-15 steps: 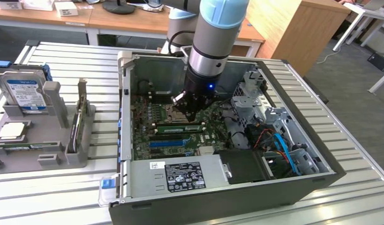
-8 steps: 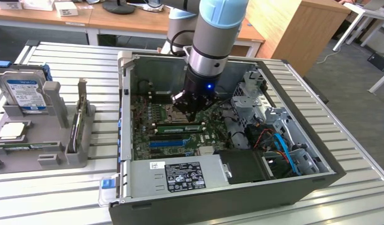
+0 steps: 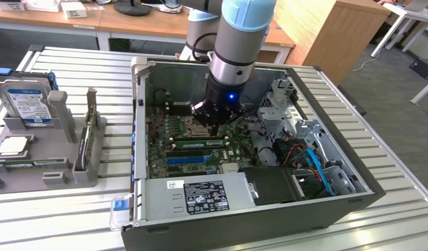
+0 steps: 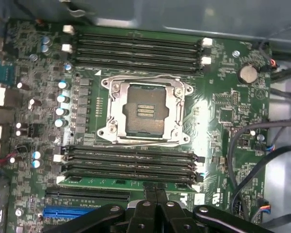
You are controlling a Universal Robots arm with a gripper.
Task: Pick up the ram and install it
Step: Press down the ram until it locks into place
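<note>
The robot arm (image 3: 231,57) reaches down into an open computer case (image 3: 255,209) that lies on its side on the bench (image 3: 53,219). The case sits near the middle of the bench.

The gripper (image 3: 212,124) is low inside the case, right over the green motherboard (image 4: 223,97). Its two black fingers (image 4: 157,213) are squeezed all the way together. They press on the top edge of the ram (image 4: 121,183). From the wrist view, the ram is a long green stick standing in a slot, next to a row of long black memory slots (image 4: 131,162). It runs flat along the slot, and the white clips (image 4: 199,174) sit at the slot ends. In the exterior view the ram (image 3: 199,141) shows as a thin green strip just under the gripper.

A square metal socket (image 4: 144,109) sits in the middle of the board. More black slots (image 4: 136,48) lie on its far side. A blue slot strip (image 4: 72,212) lies close to the ram.

Near the bench's edge at the exterior view's left, a grey holder (image 3: 46,157) stands with a hard drive (image 3: 29,104) in it.
</note>
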